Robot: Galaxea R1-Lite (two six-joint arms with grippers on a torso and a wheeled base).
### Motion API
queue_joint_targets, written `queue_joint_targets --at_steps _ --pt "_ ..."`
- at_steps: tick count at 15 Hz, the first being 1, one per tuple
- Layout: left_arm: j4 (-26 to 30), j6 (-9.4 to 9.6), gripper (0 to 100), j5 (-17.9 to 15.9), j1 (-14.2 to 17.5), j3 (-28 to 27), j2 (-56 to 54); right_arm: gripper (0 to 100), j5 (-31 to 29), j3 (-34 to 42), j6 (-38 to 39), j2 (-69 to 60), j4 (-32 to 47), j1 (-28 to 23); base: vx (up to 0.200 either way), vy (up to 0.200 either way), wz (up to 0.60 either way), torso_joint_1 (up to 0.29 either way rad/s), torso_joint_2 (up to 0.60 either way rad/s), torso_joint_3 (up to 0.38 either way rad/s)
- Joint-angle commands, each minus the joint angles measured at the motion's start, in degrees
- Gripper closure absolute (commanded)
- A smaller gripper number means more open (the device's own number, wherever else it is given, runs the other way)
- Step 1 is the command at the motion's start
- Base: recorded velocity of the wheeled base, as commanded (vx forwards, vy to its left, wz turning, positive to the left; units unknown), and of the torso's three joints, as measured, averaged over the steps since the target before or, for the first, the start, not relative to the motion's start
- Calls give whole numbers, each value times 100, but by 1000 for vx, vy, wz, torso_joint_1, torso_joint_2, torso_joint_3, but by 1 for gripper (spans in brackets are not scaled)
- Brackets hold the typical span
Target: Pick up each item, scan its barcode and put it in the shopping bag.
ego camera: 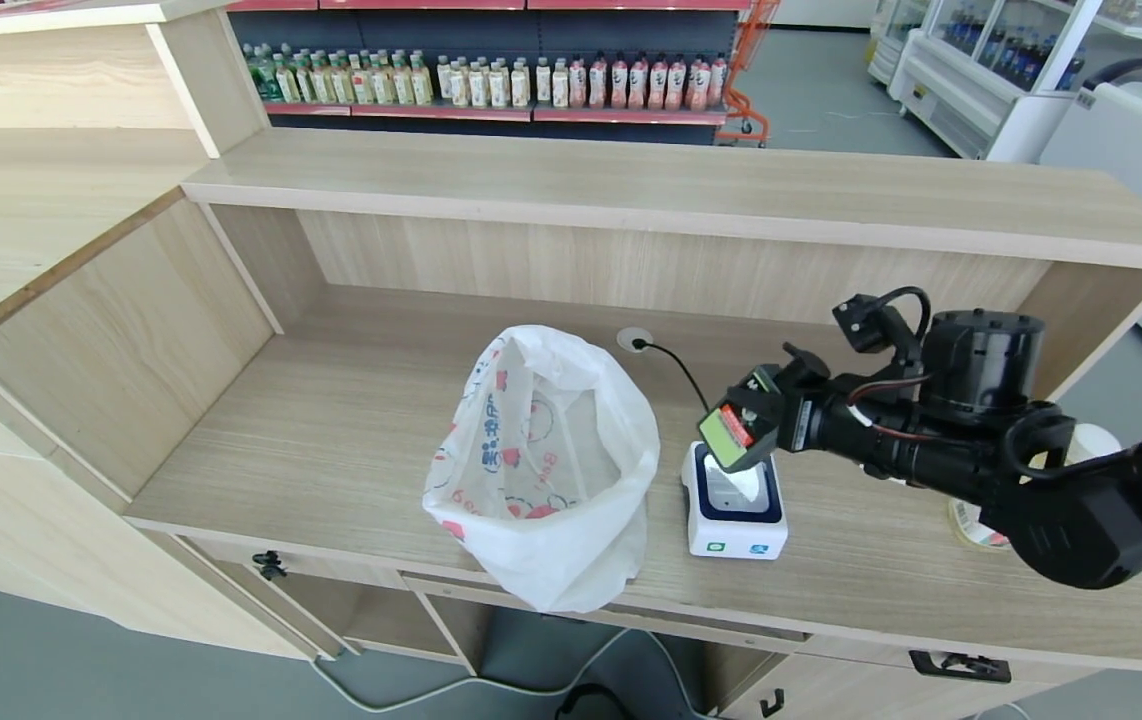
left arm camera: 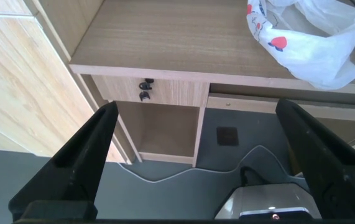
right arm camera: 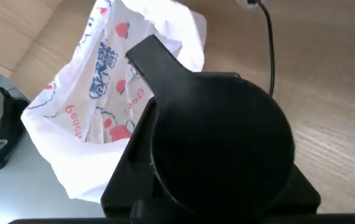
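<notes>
Dark pump bottle sits clamped near its top in the right gripper (ego camera: 757, 420) over the scanner (ego camera: 737, 518); the left gripper (left arm camera: 197, 111) gapes empty.

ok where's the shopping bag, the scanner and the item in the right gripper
shopping bag (ego camera: 556, 560): head view, its front outer wall.
scanner (ego camera: 737, 525): head view, its white front face.
item (ego camera: 728, 438): head view, its green and red face.

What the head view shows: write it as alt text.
The right gripper, jaws shut on a green-and-red item, holds it over the white scanner on the wooden counter. An open shopping bag stands at the scanner's left.
</notes>
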Motion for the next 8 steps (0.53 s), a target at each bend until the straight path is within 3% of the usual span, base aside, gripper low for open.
queue_joint_targets --at_steps 1,8 --pt "0 -7 0 -6 0 0 -2 100 238 -122 -115 -467 -15 -81 0 200 0 2 2 7" --pt "0 11 0 -6 0 0 -2 100 300 -1150 -308 245 -7 130 0 200 0 -1 2 0"
